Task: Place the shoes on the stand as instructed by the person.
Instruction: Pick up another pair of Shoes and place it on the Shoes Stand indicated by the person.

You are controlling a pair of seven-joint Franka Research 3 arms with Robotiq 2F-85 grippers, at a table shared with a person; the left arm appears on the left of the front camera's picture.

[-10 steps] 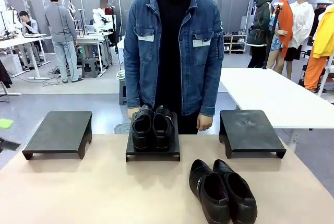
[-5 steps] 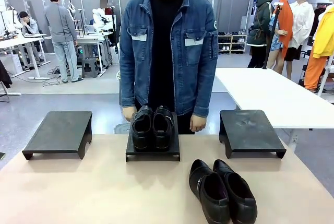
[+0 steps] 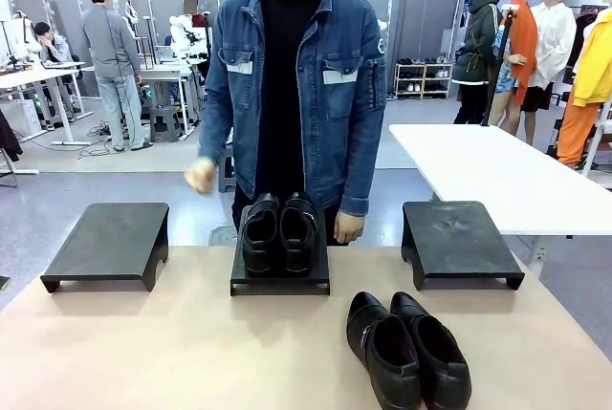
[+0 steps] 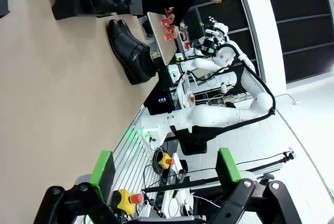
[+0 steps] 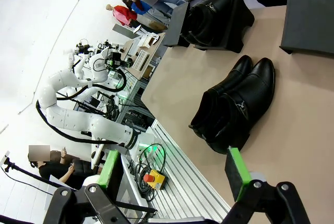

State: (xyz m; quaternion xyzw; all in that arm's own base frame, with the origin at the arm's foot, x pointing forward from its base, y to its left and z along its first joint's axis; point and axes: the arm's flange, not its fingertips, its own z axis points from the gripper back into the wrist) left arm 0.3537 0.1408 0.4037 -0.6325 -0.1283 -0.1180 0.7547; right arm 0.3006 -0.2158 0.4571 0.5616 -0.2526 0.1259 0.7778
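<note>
As the jaws stand: left gripper and right gripper are both spread wide, with nothing between the green pads.
Loose pair: the loose pair lies side by side on the table, right of middle, close to the robot's edge.
Placed pair: the placed pair sits on the middle stand.
Free stands: left stand and right stand are both bare.
Person: the person stands behind the middle stand with one hand lifted on the robot's left side; it is blurred, so whether it points I cannot tell.
Step in hand: probably reading the sign. Settle which stand is meant before reaching, then take the shoes low and level.
Room: open tabletop lies between the loose pair and every stand. Lift well clear of the stand's front lip, and mind the near table edge.
</note>
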